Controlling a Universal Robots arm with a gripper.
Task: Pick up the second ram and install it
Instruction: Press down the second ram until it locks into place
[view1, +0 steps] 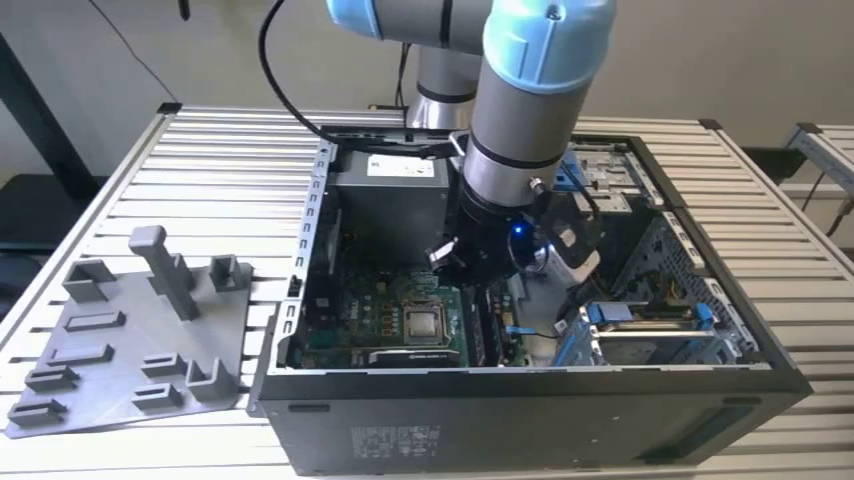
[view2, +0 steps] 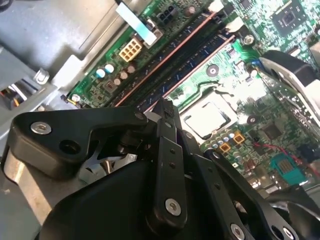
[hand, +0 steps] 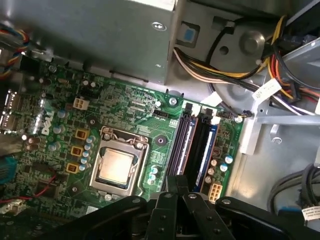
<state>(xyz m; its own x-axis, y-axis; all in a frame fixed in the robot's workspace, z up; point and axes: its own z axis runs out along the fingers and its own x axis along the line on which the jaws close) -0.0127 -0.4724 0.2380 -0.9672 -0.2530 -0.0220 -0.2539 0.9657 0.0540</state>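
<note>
Reaching down into the open computer case (view1: 310, 250).
The gripper (hand: 176, 184) has its fingers (view2: 165, 112) pinched tight together, holding nothing. The second ram (hand: 181, 150) sits in its slot, one end right at the fingertips. Its twin stick (view2: 165, 59) stands just beside it in the neighbouring slot.

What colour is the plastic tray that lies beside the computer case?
Gray; the plastic tray shows best in the exterior view.

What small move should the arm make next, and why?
Probably press gently straight down: the shut pincer sits over one end of the memory slots, a dark stick stands in them, and the gray tray holds no stick.
</note>
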